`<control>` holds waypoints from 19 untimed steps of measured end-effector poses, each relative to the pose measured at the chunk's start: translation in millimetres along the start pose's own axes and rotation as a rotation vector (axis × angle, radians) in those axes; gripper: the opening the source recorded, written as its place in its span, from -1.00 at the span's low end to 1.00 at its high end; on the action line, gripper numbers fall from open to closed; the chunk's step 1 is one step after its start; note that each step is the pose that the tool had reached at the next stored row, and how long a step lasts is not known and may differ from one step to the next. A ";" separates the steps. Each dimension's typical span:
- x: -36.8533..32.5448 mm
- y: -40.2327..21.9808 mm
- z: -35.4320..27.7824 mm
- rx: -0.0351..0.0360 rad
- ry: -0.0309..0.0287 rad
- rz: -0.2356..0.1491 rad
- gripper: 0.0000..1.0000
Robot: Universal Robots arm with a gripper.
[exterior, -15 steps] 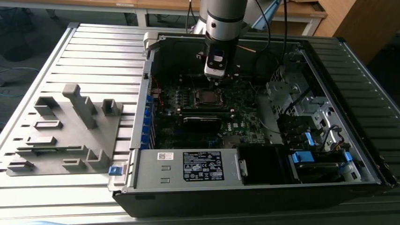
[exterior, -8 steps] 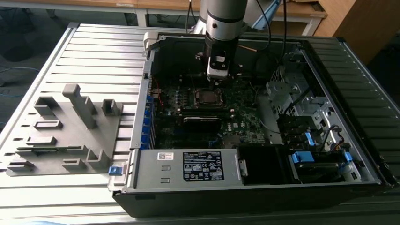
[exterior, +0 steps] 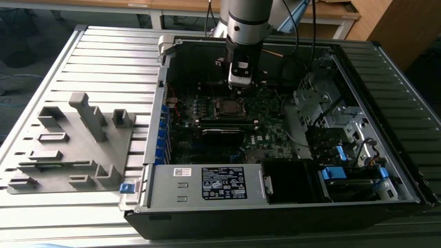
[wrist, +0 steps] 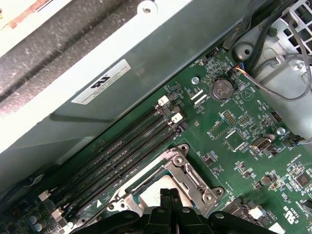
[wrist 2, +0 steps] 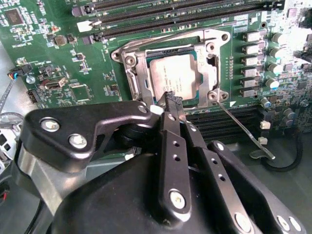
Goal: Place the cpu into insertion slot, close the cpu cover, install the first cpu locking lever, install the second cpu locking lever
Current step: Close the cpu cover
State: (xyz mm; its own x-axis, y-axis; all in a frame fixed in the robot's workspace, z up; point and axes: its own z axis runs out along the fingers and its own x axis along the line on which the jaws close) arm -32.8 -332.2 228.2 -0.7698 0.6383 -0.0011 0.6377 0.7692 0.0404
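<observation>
The cpu, a flat grey metal square, lies in the insertion slot on the green motherboard. The silver cpu cover sits flat around it as a frame, with the chip showing through its window. One thin wire locking lever sticks out slantwise from a socket corner, away from the frame. A second wire lever runs along the opposite edge. My gripper hovers just over the socket's edge, shut with nothing in it. It is seen above the board in the exterior view and over the socket frame in the first wrist view.
The open computer case walls in the board. A metal box with a white label lies toward the camera, and drive bays with blue tabs are at the exterior view's right. Memory slots run beside the socket. A grey fixture sits on the table.
</observation>
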 end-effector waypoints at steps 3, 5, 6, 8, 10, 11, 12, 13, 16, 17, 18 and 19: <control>0.0 0.0 0.0 0.0000 0.0001 -0.001 -0.79; 0.0 0.0 0.0 -0.0002 0.0004 -0.006 -0.79; 0.0 0.0 0.0 -0.0004 0.0006 -0.008 -0.79; 0.0 0.0 0.0 -0.0005 0.0010 -0.013 -0.79; 0.0 0.0 0.0 -0.0006 0.0010 -0.014 -0.79; 0.0 0.0 0.0 -0.0006 0.0010 -0.014 -0.79; 0.0 0.0 0.0 -0.0005 0.0010 -0.014 -0.79; 0.0 0.0 0.0 -0.0006 0.0010 -0.014 -0.79; 0.0 0.0 0.0 -0.0006 0.0011 -0.015 -0.79; 0.0 0.0 0.0 -0.0006 0.0011 -0.016 -0.79; 0.0 0.0 0.0 -0.0006 0.0012 -0.018 -0.79; 0.0 0.0 0.0 -0.0006 0.0014 -0.020 -0.79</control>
State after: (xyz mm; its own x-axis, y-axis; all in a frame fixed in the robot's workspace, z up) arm -32.8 -332.2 228.2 -0.7826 0.6225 -0.0005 0.6220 0.7820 0.0410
